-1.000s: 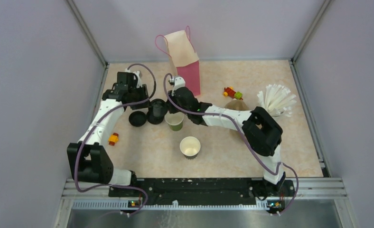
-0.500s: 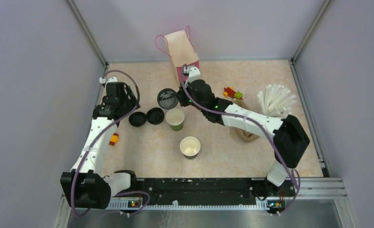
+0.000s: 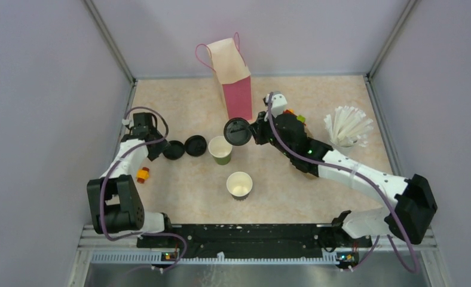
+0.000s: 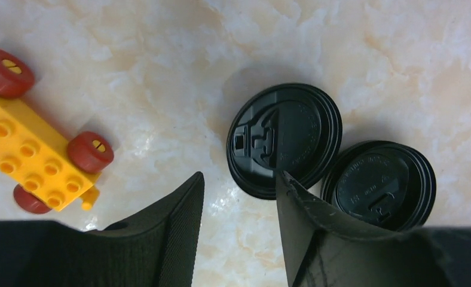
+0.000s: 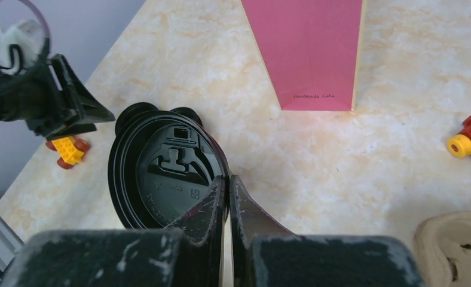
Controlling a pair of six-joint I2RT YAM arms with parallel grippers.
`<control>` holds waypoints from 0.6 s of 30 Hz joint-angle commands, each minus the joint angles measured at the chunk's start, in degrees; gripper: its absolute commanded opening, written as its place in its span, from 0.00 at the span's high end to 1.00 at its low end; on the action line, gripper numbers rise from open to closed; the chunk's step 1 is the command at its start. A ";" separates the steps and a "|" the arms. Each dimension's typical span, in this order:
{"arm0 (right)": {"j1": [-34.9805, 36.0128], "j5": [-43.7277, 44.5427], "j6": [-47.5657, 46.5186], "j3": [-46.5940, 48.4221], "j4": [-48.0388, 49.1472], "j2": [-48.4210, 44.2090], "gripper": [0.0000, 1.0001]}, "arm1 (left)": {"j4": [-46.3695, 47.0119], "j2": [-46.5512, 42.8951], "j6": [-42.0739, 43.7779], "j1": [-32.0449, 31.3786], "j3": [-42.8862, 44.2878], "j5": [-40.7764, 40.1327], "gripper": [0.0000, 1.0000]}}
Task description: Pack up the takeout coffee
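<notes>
Two open paper cups, pale inside, stand mid-table: an olive-sided cup [image 3: 220,149] and a second cup [image 3: 239,185] nearer the front. My right gripper [image 3: 249,133] [image 5: 227,179] is shut on the rim of a black lid [image 3: 236,131] [image 5: 161,173], holding it in the air just right of and above the olive cup. Two more black lids lie side by side on the table, one to the left [image 4: 284,140] [image 3: 173,149] and one to the right [image 4: 379,185] [image 3: 195,145]. My left gripper [image 4: 238,179] [image 3: 159,147] hangs open and empty just left of them, its right finger over the near lid's edge.
A pink paper bag [image 3: 236,84] [image 5: 308,54] stands at the back. A brown pulp carrier [image 3: 305,161] [image 5: 454,245] lies under my right arm, and a cup of white straws [image 3: 346,125] stands at the right. A yellow toy car [image 4: 36,155] [image 3: 142,174] lies beside my left gripper, and red and green bricks [image 3: 293,115] lie at the back right.
My right gripper has carried the black lid rightward, from by the other lids to beside the olive cup. My left arm drew back and dropped left of the two lids.
</notes>
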 commanded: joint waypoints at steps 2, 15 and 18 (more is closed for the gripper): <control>0.15 1.02 -1.60 -1.53 0.64 -7.33 1.00 | 6.09 3.61 -0.93 1.69 -0.42 3.21 0.50; 0.16 2.27 -1.93 -2.84 -0.11 -9.57 1.00 | 8.32 8.18 -0.19 2.40 -1.66 4.09 0.63; 0.12 2.19 -1.99 -2.76 -0.33 -9.87 1.00 | 7.91 9.72 0.55 2.49 -0.84 5.09 0.70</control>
